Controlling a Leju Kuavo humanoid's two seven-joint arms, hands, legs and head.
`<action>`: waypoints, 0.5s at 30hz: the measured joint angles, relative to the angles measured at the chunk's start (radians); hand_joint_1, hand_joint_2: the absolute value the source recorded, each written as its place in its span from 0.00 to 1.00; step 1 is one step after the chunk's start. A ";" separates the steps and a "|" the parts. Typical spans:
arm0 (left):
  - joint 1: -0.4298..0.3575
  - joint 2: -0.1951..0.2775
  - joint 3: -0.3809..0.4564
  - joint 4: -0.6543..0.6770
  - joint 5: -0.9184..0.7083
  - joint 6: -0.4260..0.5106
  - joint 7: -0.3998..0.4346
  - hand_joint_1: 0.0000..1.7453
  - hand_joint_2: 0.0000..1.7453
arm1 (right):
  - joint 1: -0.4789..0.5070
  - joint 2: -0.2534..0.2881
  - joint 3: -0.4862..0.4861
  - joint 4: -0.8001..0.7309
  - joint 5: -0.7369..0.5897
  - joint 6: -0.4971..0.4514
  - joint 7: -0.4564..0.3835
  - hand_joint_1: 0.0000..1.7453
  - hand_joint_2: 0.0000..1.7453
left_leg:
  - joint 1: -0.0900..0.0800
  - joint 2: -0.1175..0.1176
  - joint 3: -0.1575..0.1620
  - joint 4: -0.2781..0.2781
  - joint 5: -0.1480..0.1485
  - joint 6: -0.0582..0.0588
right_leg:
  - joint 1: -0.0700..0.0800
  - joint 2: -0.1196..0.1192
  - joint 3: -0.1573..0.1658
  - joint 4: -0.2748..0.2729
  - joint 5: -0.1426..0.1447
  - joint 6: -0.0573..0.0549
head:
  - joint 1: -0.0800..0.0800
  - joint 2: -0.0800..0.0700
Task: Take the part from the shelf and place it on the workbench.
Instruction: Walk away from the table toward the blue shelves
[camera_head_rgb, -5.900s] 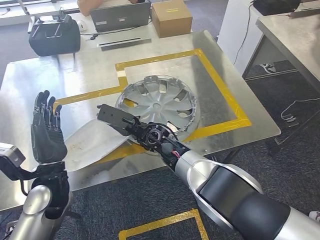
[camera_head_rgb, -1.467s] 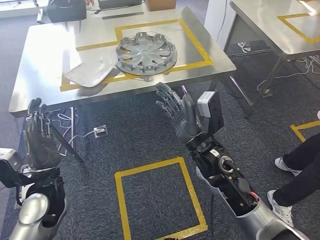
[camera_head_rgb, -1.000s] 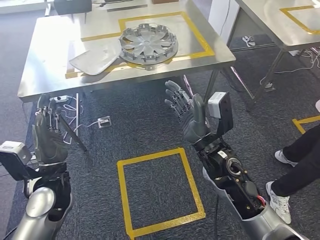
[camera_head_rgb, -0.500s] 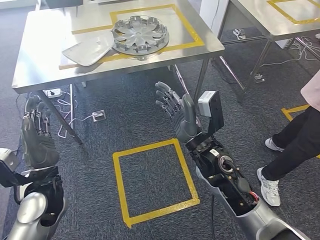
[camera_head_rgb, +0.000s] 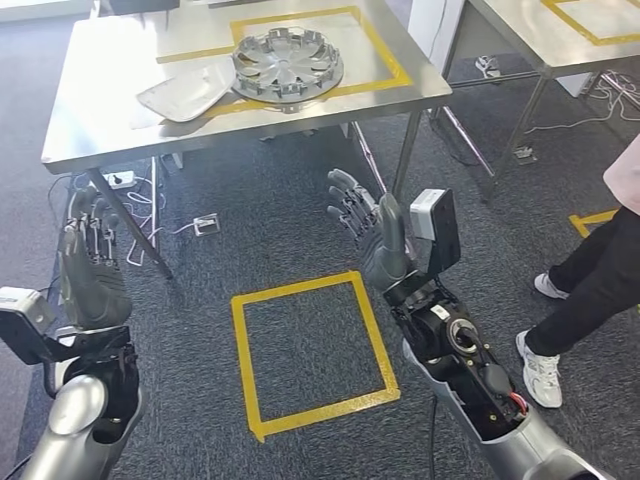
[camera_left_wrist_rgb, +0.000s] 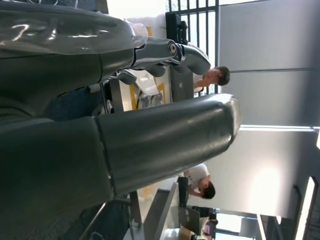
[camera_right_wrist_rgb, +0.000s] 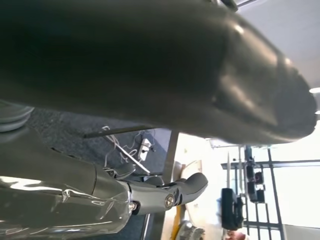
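Part: wheel cover (camera_head_rgb: 287, 64) lies flat on the workbench (camera_head_rgb: 98, 110) at 12 o'clock, inside yellow tape, touching a grey sheet (camera_head_rgb: 185, 95).
Left hand (camera_head_rgb: 89, 268): 9 o'clock, raised, fingers spread, holding nothing.
Right hand (camera_head_rgb: 373, 230): centre, fingers spread, holding nothing.
Person (camera_head_rgb: 604, 270): 3 o'clock.

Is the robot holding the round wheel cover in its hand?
No, the wheel cover lies on the metal table, while the left hand and right hand are empty, fingers apart.
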 joint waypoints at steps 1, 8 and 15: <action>0.000 0.000 0.000 0.000 0.000 0.000 0.000 0.00 0.00 | 0.000 0.000 0.000 0.000 -0.003 0.002 0.000 0.00 0.00 | 0.001 0.000 -0.006 0.012 -0.011 -0.005 | -0.002 0.001 -0.003 -0.002 0.006 -0.008 | -0.003 0.000; 0.008 0.001 0.000 0.000 -0.001 0.002 0.000 0.00 0.00 | 0.004 0.000 0.001 0.003 -0.010 0.010 0.000 0.00 0.00 | 0.003 -0.003 -0.107 0.288 -0.150 -0.018 | 0.001 0.017 -0.044 -0.006 0.043 -0.028 | -0.037 0.000; 0.007 0.002 -0.001 0.000 -0.011 0.014 0.004 0.00 0.00 | 0.005 0.000 0.000 0.004 -0.012 0.019 0.003 0.00 0.00 | -0.002 -0.036 0.056 -0.004 -0.054 0.018 | 0.002 0.059 -0.068 -0.005 0.069 0.003 | -0.038 0.000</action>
